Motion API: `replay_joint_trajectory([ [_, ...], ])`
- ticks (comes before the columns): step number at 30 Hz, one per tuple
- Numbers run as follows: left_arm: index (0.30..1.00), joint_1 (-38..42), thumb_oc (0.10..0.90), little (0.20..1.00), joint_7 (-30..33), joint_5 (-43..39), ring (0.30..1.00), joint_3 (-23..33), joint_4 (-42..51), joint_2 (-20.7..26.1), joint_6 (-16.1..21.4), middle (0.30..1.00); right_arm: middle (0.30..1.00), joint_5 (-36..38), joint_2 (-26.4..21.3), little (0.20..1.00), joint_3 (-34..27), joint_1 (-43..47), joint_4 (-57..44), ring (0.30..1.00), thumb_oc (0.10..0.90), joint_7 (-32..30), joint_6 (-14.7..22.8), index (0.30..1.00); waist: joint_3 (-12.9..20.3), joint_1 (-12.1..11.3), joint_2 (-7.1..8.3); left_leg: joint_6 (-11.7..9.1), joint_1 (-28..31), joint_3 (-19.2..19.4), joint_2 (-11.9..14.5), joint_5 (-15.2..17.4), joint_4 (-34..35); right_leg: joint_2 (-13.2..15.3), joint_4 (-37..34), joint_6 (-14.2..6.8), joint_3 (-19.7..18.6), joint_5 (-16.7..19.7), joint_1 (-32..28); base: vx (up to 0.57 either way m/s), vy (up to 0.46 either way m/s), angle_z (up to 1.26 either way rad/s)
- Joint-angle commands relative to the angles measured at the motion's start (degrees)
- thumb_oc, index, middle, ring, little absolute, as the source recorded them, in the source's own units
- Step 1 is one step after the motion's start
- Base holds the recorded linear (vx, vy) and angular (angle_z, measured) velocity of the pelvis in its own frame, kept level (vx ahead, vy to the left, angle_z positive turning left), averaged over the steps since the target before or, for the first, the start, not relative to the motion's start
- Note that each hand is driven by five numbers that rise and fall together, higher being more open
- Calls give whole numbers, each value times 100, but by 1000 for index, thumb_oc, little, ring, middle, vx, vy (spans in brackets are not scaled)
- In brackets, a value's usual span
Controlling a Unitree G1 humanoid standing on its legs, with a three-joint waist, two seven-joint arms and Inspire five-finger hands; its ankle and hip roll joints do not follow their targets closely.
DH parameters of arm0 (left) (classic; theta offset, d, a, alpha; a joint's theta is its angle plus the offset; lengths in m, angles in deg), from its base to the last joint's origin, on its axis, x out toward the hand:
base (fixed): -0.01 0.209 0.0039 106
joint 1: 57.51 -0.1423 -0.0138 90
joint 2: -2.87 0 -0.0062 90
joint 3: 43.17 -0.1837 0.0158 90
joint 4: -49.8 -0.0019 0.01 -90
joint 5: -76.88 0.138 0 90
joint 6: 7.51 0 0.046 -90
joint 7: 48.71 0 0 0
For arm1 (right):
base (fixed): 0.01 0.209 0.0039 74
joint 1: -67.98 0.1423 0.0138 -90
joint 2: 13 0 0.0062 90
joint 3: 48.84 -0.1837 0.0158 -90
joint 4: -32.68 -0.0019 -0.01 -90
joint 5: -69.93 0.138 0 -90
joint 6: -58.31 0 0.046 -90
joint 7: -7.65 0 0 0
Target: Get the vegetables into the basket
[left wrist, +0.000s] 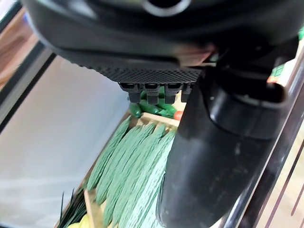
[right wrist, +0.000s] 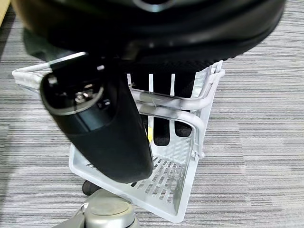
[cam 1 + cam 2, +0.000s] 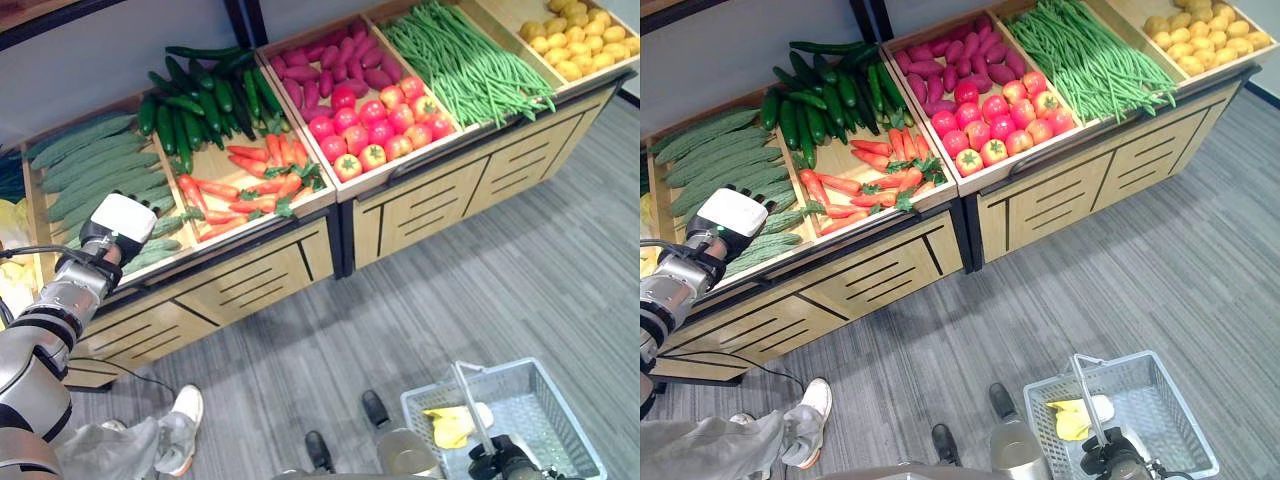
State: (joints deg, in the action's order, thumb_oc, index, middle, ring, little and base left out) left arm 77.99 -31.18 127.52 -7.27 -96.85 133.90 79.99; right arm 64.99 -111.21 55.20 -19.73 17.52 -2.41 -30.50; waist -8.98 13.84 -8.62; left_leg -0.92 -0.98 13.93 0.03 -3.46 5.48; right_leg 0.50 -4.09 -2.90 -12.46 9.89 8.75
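- A long wooden produce stand [image 3: 300,262] runs across the scene, its bins rising from the left hand's side up and away toward the far right.
- A grey plastic basket [image 3: 560,415] sits on the striped floor, hanging from the right hand [image 2: 164,128], whose fingers curl round its handle [image 2: 166,102]; something yellow [image 3: 447,425] lies inside it, just beside that hand.
- Pale green ridged cucumbers [image 3: 95,170] fill the bin directly under and ahead of the left hand [image 3: 118,232]; their long axes lie roughly parallel, slanting from beside the hand up and away to its far side, tips toward the bin's side dividers.
- Green beans [image 3: 465,65] lie in a bin well apart from the left hand, stalks running diagonally.
- Dark green cucumbers [image 3: 200,100] are piled in the next bin beyond the left hand, pointing mostly toward the stand's front edge.
- Red tomatoes [image 3: 375,125] and purple sweet potatoes [image 3: 330,60] share a bin farther along.
- Carrots [image 3: 250,185] lie jumbled just beyond the left hand, on its inner side.
- The left hand hovers at the front rim of the ridged cucumbers' bin, fingers spread open under the palm in its wrist view, holding nothing.
- A person's shoe [image 3: 185,410] shows on the floor below the left arm.
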Motion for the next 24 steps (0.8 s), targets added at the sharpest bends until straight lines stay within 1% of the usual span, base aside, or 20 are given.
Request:
replay_joint_trajectory([
  [1,1000,1185,900,1000,204,-112,1000,332,-509,267,-555,1000,300,-241,-244,300,255,154,-58,300,400,-71,82,300,9,100,-134,-187,354,-184,-15,294,-48,357,477,-606,-166,-363,-69,52,-12,-2],
  [8,1000,1508,900,1000,112,-372,1000,266,-959,199,-578,1000,300,-170,-314,300,288,237,-36,300,400,-52,33,300,-35,234,-290,-256,243,-135,54,226,-48,296,498,-577,-177,-373,58,15,-21,-4],
  [12,1000,1652,900,1000,153,-508,1000,263,-1035,215,-603,1000,300,-162,-352,300,327,297,-66,300,400,-61,21,300,-104,289,-363,-307,133,-158,95,159,-48,271,574,-538,-158,-379,188,5,-30,-2],
  [17,1000,1725,900,1000,169,-662,1000,261,-1044,248,-592,1000,300,-165,-386,300,399,442,-74,300,400,-90,-2,300,-181,313,-433,-363,-107,-169,147,53,-48,221,601,-509,-123,-350,409,-16,-39,-1],
  [24,1000,1855,900,1000,-81,-694,1000,158,-1252,157,-575,1000,300,-116,-444,300,431,539,-102,300,400,-75,-43,300,-280,319,-547,-407,-256,-225,178,-9,-48,175,609,-474,-97,-358,499,0,-28,0],
])
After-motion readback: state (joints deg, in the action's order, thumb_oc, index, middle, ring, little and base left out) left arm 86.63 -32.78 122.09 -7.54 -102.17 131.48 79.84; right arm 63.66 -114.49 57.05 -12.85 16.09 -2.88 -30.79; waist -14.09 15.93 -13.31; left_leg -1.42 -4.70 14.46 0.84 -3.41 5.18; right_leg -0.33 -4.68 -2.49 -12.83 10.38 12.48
